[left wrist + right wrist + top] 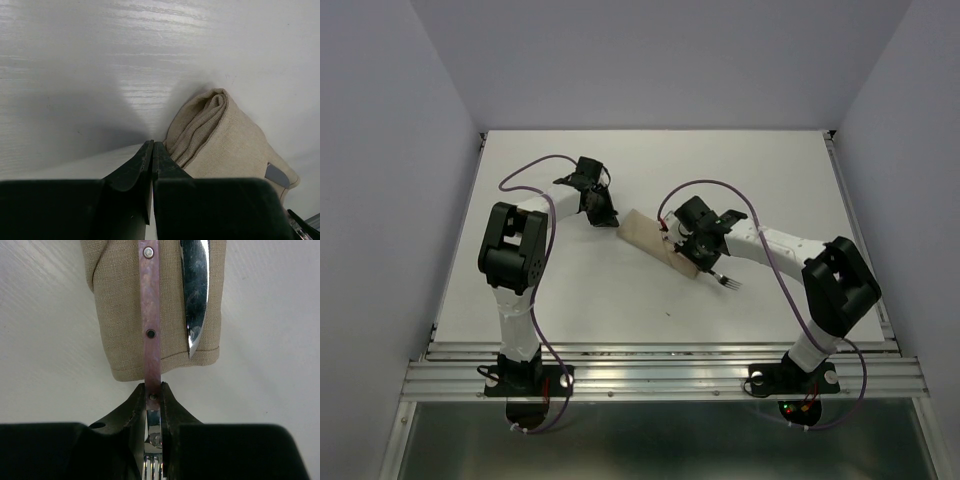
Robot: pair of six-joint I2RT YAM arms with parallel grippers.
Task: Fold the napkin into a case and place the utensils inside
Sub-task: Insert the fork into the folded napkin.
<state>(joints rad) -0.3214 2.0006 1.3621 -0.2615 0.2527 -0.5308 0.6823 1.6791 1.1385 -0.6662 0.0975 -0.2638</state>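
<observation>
On the case (120, 315), right hand's (152, 391) fork (149, 315), apparently a knife (196, 290) alongside.

The top camera looks down from above and behind the arm bases (525, 375), taking in the whole table (600, 300). Each wrist camera sits low and very close, facing opposite ends of the case (646, 233), which all three views share.
</observation>
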